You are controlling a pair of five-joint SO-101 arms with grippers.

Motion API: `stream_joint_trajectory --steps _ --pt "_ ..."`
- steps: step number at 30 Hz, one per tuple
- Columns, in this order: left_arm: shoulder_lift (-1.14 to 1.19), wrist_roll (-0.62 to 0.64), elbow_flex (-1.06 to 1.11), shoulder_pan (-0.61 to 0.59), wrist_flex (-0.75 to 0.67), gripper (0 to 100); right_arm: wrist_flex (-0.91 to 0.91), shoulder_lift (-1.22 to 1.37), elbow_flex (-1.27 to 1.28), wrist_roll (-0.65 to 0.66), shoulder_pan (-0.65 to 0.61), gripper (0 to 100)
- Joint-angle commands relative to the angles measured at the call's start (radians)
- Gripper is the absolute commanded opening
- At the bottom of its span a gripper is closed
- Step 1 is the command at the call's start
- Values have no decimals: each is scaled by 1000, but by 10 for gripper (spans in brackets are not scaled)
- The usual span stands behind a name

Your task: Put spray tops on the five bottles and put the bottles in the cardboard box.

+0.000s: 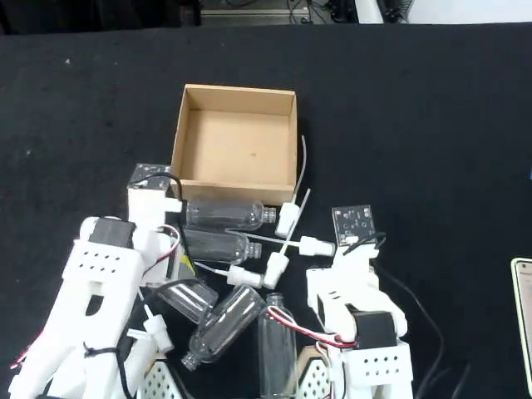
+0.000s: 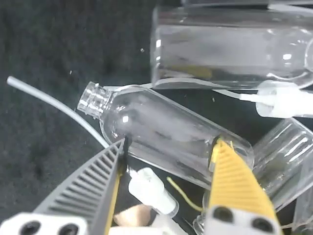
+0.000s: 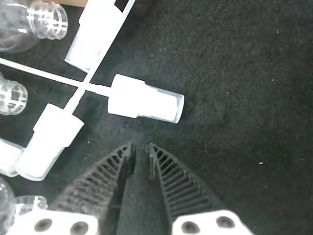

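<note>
Jaws on the left gripper (image 2: 168,143) are wide apart, one on each side of a clear bottle (image 2: 146,122). It lies flat and has no top on. I think the job now is to grab this bottle. Squeeze it gently across its fat middle, because it is round and smooth and could roll or slip out.

The right gripper (image 3: 139,146) has its jaws only a little apart and holds nothing. A white spray top (image 3: 144,104) lies just ahead of its tips.

In the high view, the spray tops lie at 3 o'clock from that bottle. The cardboard box (image 1: 178,141) sits at 12 o'clock, and no bottle is in it yet. Close by, other bottles (image 1: 224,214) crowd in. The long thin tubes (image 1: 249,238) cross each other, so one could snag and get dragged along.
</note>
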Motion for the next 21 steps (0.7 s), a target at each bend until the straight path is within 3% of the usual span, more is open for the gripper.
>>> stream_joint_trajectory --steps 1,5,13,17,21 --pt "-9 -120 25 36 -35 255 8 -101 -5 3 23 18" --pt "-9 -241 19 -12 -34 255 8 -101 -5 3 23 18" --pt "-9 -245 15 -223 -41 267 8 -101 -5 3 23 18" --pt "-9 -58 -39 -280 -31 320 8 -101 -5 3 23 18" --pt "3 121 -67 -226 17 332 8 -101 -5 3 23 18"
